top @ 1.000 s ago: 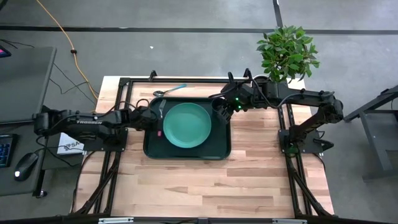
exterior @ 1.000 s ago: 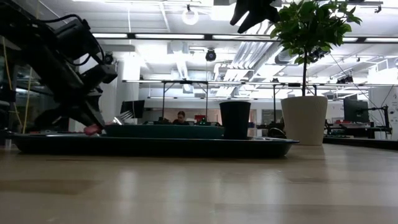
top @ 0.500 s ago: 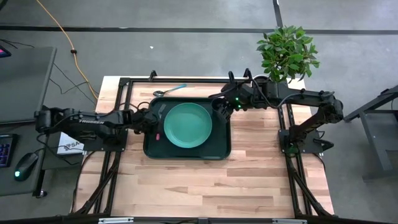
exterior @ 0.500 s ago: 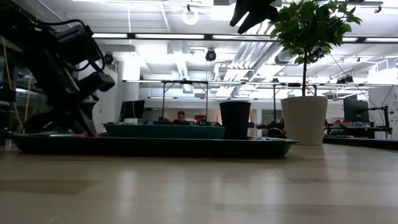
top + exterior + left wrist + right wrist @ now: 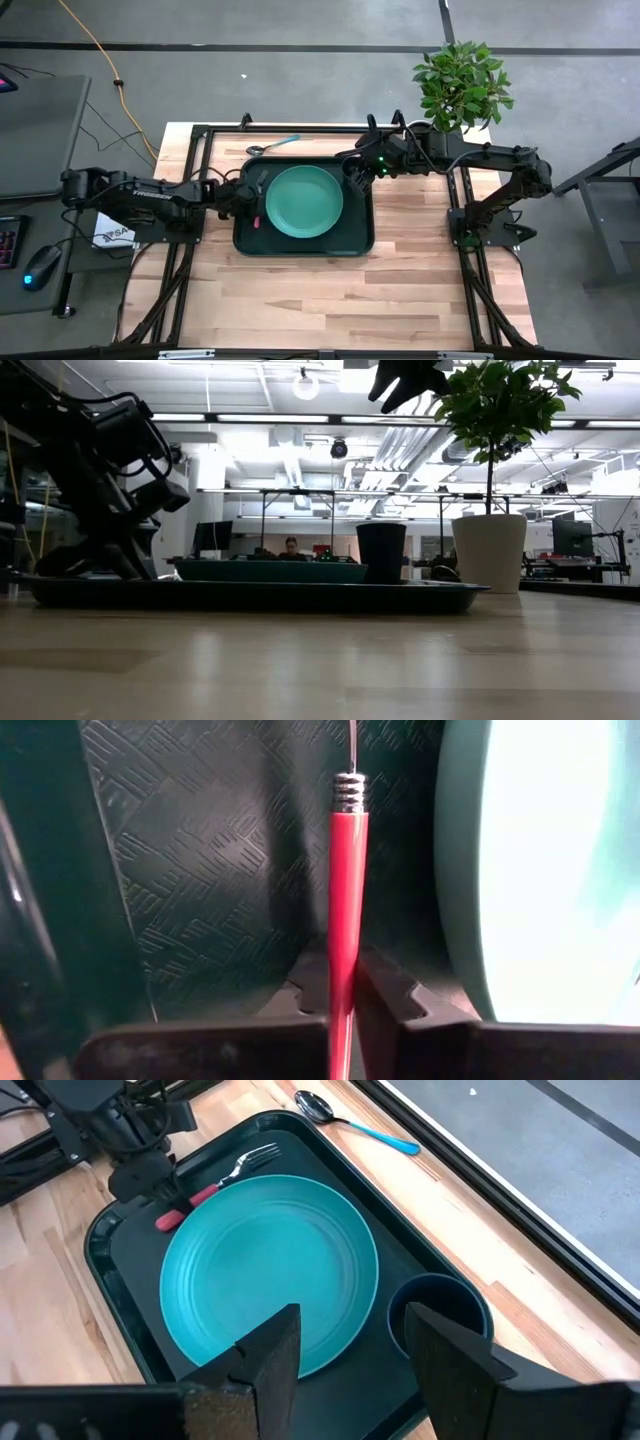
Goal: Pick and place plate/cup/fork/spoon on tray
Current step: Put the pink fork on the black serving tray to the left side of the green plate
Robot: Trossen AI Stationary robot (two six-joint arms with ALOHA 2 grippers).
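Note:
The dark green tray (image 5: 355,235) holds the green plate (image 5: 303,200) and, in its far right corner, the dark cup (image 5: 440,1315). The fork (image 5: 228,1172) lies along the tray's left side, between the plate's rim and the tray wall, tines toward the far edge. My left gripper (image 5: 345,970) is shut on its red handle. My right gripper (image 5: 350,1355) hangs open above the cup, touching nothing. The spoon (image 5: 273,146), teal-handled, lies on the bare wood beyond the tray's far rim. My left gripper pinches the fork's red handle (image 5: 346,935) between its two fingers, back from the metal collar (image 5: 348,792). It comes slanting down from the table's left, fingers across the handle. The handle's end (image 5: 168,1220) sticks out past the fingers. Whether the fork rests on the tray floor I cannot tell.
A white pot with a leafy plant (image 5: 460,85) stands at the table's far right corner, behind my right arm. Black frame rails (image 5: 200,160) run along the table's left, right and far sides. The near half of the table is bare wood (image 5: 330,300).
My left gripper has sunk toward the tray floor with the fork and moved a little toward the table's near edge; the handle's pink end has dropped behind the tray rim in the low view. The tray with plate and cup has slid slightly toward the table's right.

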